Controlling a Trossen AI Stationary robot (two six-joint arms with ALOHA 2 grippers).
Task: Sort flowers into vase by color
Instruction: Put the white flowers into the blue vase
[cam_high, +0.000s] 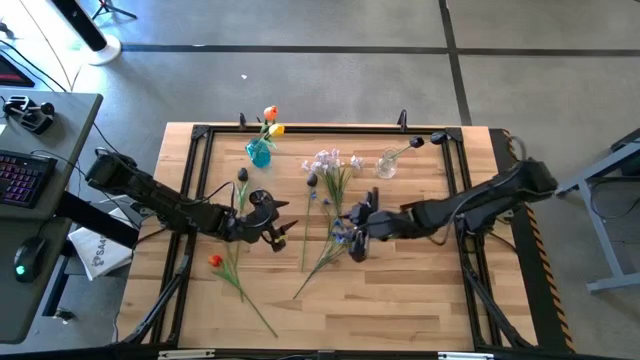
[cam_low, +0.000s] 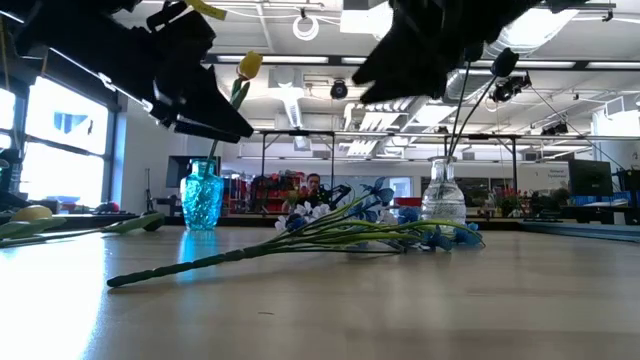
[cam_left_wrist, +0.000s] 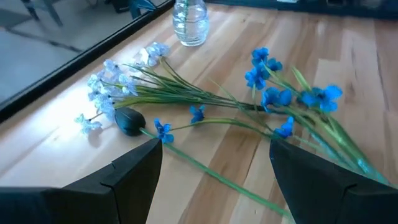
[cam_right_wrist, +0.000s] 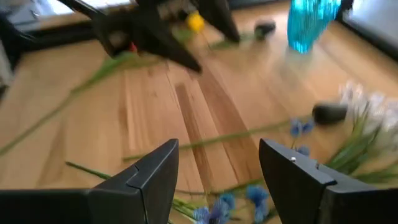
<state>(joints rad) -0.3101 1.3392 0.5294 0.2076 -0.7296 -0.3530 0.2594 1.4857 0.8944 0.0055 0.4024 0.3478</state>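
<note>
**Operator:** On the table (cam_high: 420, 300) I count two vases. I see a blue vase (cam_high: 260, 152) near the back edge with two tulips standing in it, one orange (cam_high: 269, 113) and one yellow (cam_high: 276, 130). I also see a clear vase (cam_high: 386, 165) to its right with two dark-headed stems (cam_high: 415, 144).

**Second:** And the loose flowers?

**Operator:** I make out a red tulip (cam_high: 215, 261) lying toward the front left, with its long stem running forward. A dark-headed flower (cam_high: 242, 175) lies behind the left arm. A heap in the middle holds pale blossom sprays (cam_high: 327, 161), blue clusters (cam_high: 341, 233) and another dark head (cam_high: 312, 180); I cannot count the stems in it.

**Second:** Grippers?

**Operator:** My left gripper (cam_high: 281, 235) hangs above the boards just left of the heap, fingers spread wide with nothing between them. My right gripper (cam_high: 349, 232) hovers over the blue clusters at the heap's front end, also spread wide with nothing in it.

**Second:** Surface and room?

**Operator:** I see pale wooden planks inside a black frame (cam_high: 330, 128). To the left stands a desk with a keyboard (cam_high: 22, 178) and a mouse (cam_high: 28, 255). The floor is grey concrete. The low view shows a big workshop hall with a person (cam_low: 316, 185) far back.
</note>
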